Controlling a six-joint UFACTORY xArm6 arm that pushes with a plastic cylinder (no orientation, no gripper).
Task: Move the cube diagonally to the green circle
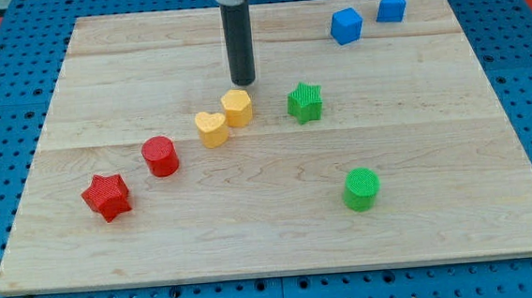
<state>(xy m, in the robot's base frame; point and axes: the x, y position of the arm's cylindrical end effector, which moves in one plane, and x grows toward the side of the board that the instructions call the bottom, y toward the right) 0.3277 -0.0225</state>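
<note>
The blue cube (346, 25) sits near the view's top right on the wooden board (439, 203). The green circle, a short cylinder (362, 188), stands in the lower right part of the board, far below the cube. My tip (242, 81) is the lower end of a dark rod coming down from the view's top centre. It rests just above the yellow hexagon block (237, 107), well left of the cube and up-left of the green circle.
A second blue block with a peaked top (390, 6) sits right of the cube. A yellow heart (211, 129) touches the yellow hexagon. A green star (305, 101), a red cylinder (160, 156) and a red star (107, 197) also lie on the board.
</note>
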